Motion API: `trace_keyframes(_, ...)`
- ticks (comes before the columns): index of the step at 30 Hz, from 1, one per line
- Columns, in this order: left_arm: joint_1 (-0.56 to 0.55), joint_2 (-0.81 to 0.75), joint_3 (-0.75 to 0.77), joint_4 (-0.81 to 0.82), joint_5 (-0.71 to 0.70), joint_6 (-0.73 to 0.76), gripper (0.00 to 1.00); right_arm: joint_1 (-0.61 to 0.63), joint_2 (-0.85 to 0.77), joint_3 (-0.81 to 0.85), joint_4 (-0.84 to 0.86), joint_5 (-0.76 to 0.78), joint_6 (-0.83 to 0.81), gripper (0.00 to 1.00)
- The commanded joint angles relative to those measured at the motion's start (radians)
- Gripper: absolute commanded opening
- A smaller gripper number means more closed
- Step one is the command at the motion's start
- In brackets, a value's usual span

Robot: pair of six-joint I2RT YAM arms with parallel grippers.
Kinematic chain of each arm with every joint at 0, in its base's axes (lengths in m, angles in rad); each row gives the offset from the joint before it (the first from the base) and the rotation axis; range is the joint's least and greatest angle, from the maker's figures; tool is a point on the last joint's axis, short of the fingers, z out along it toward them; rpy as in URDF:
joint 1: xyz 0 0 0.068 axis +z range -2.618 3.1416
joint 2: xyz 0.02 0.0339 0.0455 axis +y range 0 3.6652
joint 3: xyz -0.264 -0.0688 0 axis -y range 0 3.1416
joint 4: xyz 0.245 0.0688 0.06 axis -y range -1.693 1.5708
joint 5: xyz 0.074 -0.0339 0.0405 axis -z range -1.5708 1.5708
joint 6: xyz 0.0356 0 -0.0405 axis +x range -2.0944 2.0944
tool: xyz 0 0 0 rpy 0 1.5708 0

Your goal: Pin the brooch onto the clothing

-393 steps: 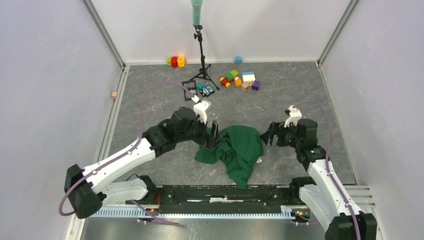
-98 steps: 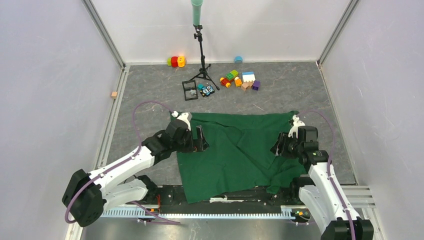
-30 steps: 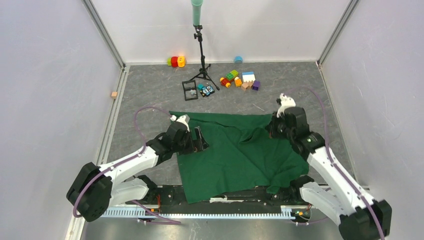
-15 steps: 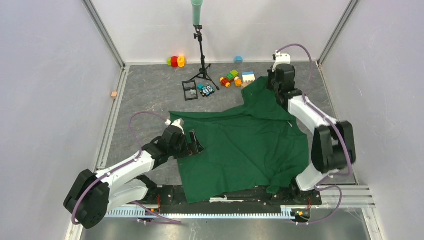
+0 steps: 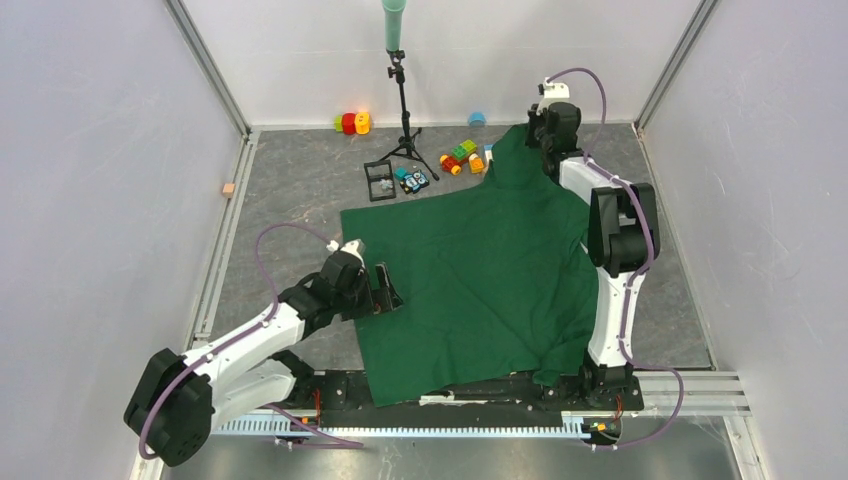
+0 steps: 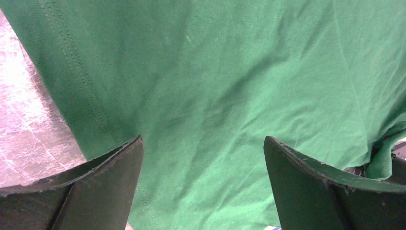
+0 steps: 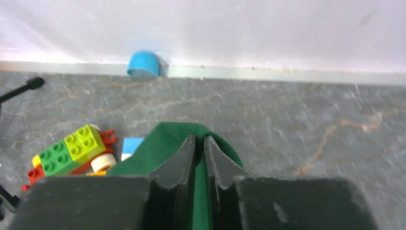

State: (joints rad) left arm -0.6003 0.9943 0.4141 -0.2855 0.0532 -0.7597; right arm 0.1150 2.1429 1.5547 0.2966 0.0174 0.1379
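Top external: the clothing [image 5: 480, 270], a dark green T-shirt, lies spread over the middle and near part of the table [image 5: 290, 200]; its near hem hangs over the rail between the arm bases; one corner is drawn up and out toward the far right corner. The right gripper [image 5: 530, 133] sits at that raised corner, arm stretched far out. The left gripper [image 5: 385, 288] is at the shirt's left edge, low over the cloth. Toy blocks [image 5: 462, 155] lie just beside the raised corner; a tripod [image 5: 403, 120] stands by the back wall, a black frame [image 5: 379, 180] near its feet. The brooch is too small to pick out in this view.

Left wrist: left gripper [image 6: 203, 182] released, jaws spread wide with nothing between them; green cloth [image 6: 239, 86] fills the view beneath, creased; a double-stitched hem runs down the left side; grey marbled table [image 6: 24, 120] shows past it; whether the fingers [image 6: 95, 191] touch the cloth, cannot tell.

Right wrist: right gripper [image 7: 198, 153] clenched on a fold of the shirt [image 7: 165, 139]; green fabric bulges out around the fingertips and shows in the slit between the jaws. Toy blocks [image 7: 72, 148] lie to the left, close to the cloth; a blue cap [image 7: 143, 63] rests against the white wall [image 7: 239, 28]; bare table [image 7: 297, 120] ahead and right.
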Motion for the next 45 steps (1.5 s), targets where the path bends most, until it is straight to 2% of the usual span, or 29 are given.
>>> trace_keyframes(1,0.006,-0.032,0.065,-0.05,-0.02,0.041,1.0,-0.014,0.043,0.157,0.044,-0.083,-0.057,0.25)
trace_keyframes(4,0.006,-0.039,0.079,-0.058,-0.016,0.038,1.0,-0.024,0.032,0.19,0.008,-0.102,-0.07,0.69)
trace_keyframes(5,0.007,-0.039,0.08,-0.058,-0.014,0.039,1.0,-0.027,0.012,0.184,-0.005,-0.103,-0.071,0.78)
trace_keyframes(7,0.006,-0.042,0.084,-0.058,-0.012,0.041,1.0,-0.03,-0.041,0.149,-0.029,-0.095,-0.07,0.89)
trace_keyframes(10,0.006,-0.045,0.081,-0.055,-0.009,0.034,1.0,-0.032,-0.164,0.057,-0.07,-0.095,-0.054,0.96)
trace_keyframes(15,0.037,-0.038,0.099,-0.032,-0.038,0.014,1.0,-0.032,-0.402,-0.16,-0.16,-0.2,0.022,0.98)
trace_keyframes(20,0.066,-0.007,0.121,0.035,0.01,-0.018,1.0,-0.023,-0.637,-0.449,-0.195,-0.426,0.08,0.89)
trace_keyframes(24,0.063,-0.008,0.118,0.0,0.008,-0.017,1.0,0.026,-0.841,-0.708,-0.214,-0.442,0.068,0.88)
trace_keyframes(27,0.071,-0.032,0.136,-0.087,-0.049,0.034,1.0,0.147,-0.977,-0.833,-0.273,-0.44,0.02,0.86)
trace_keyframes(29,0.114,-0.033,0.168,-0.127,-0.045,0.067,1.0,0.257,-1.057,-0.914,-0.26,-0.415,0.031,0.85)
trace_keyframes(33,0.236,-0.018,0.261,-0.156,0.097,0.08,1.0,0.464,-1.165,-1.08,-0.119,-0.417,0.07,0.81)
trace_keyframes(36,0.26,0.005,0.412,-0.259,0.094,0.159,1.0,0.661,-1.173,-1.127,-0.031,-0.353,0.031,0.8)
trace_keyframes(39,0.29,0.065,0.572,-0.417,0.018,0.288,1.0,0.855,-1.119,-1.148,0.084,-0.272,-0.052,0.82)
trace_keyframes(41,0.303,0.079,0.644,-0.472,-0.073,0.349,1.0,0.948,-1.041,-1.134,0.15,-0.232,-0.11,0.84)
trace_keyframes(45,0.31,0.045,0.679,-0.494,-0.253,0.419,1.0,1.057,-0.816,-1.027,0.199,-0.18,-0.221,0.84)
